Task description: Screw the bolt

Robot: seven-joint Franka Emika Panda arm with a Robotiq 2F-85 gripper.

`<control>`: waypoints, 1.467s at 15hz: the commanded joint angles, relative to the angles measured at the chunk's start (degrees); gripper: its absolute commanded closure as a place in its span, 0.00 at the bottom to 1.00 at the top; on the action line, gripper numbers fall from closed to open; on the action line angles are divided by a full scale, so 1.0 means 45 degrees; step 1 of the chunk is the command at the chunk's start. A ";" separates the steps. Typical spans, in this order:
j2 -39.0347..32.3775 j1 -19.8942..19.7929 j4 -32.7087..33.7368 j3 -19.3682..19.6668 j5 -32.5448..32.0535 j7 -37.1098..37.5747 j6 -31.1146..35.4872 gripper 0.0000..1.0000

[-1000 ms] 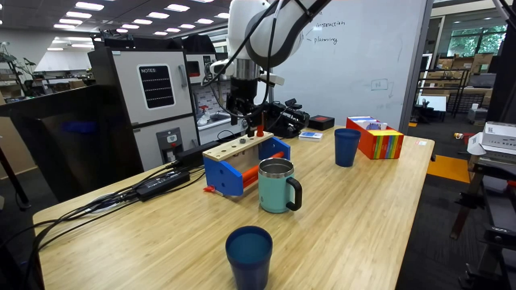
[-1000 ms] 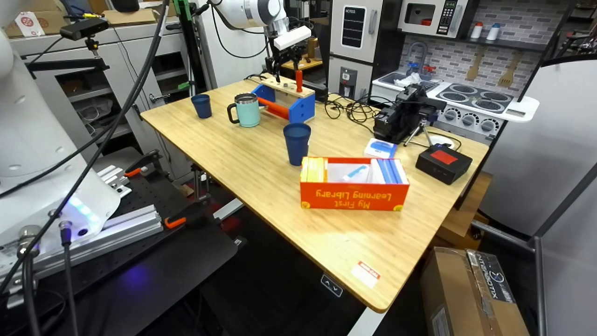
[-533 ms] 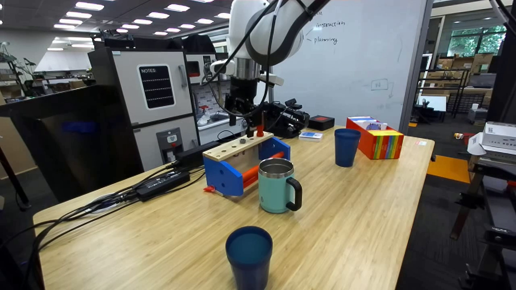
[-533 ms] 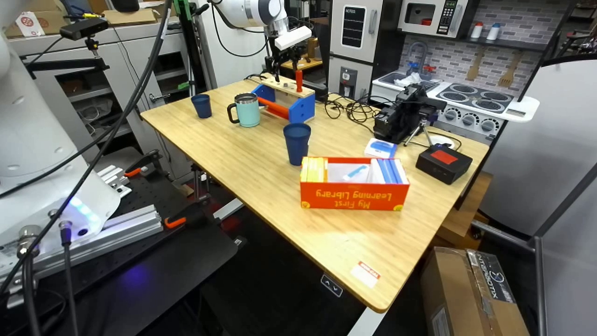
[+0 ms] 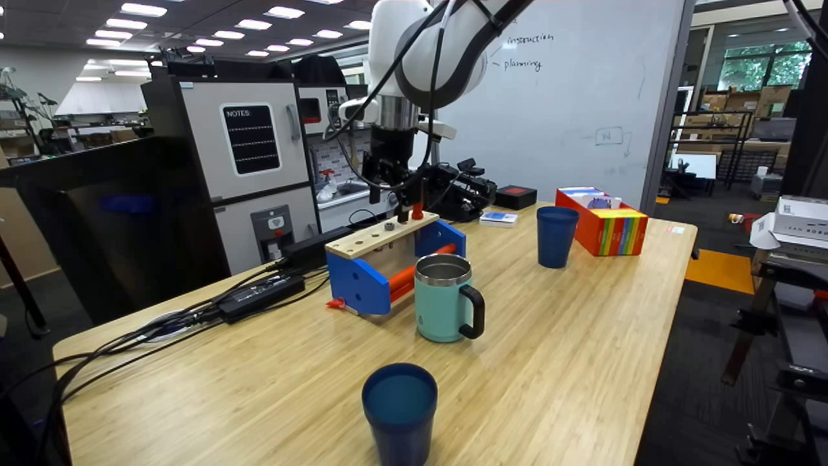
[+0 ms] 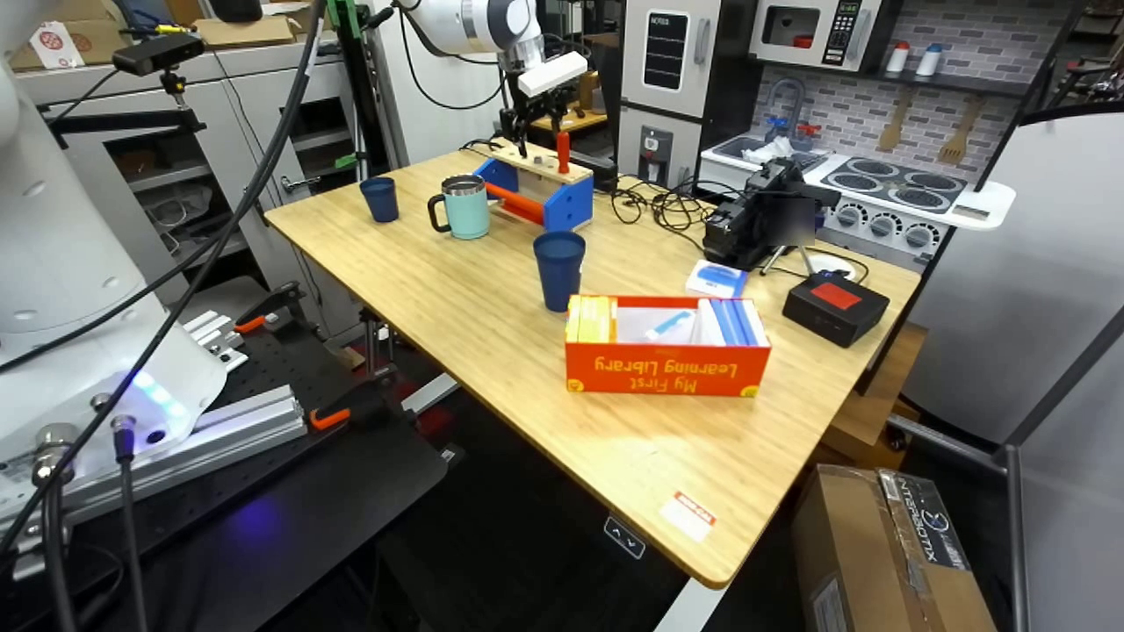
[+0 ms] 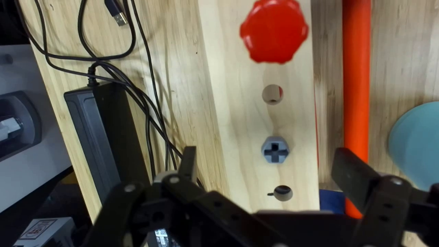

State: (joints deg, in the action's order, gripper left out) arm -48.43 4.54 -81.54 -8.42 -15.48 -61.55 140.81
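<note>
blue cup (image 5: 400, 414) nearest in an exterior view, then teal mug (image 5: 442, 304), just beside the blue-sided workbench (image 5: 359, 285)! grey bolt (image 7: 275, 152) sits in its wooden top (image 7: 245, 130), and the gripper (image 7: 267, 164) hangs above, fingers (image 7: 349, 175) spread well apart, either side of the bolt in the wrist view; red handle (image 7: 274, 31) upright farther along, whiteboard (image 5: 556, 116) behind.
</note>
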 commanded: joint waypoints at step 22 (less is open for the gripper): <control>0.0320 -0.0367 0.0071 -0.1264 0.1105 -0.1130 -0.0122 0.58</control>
State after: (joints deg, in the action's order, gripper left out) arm -47.94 3.14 -81.61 -13.09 -12.99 -65.31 143.04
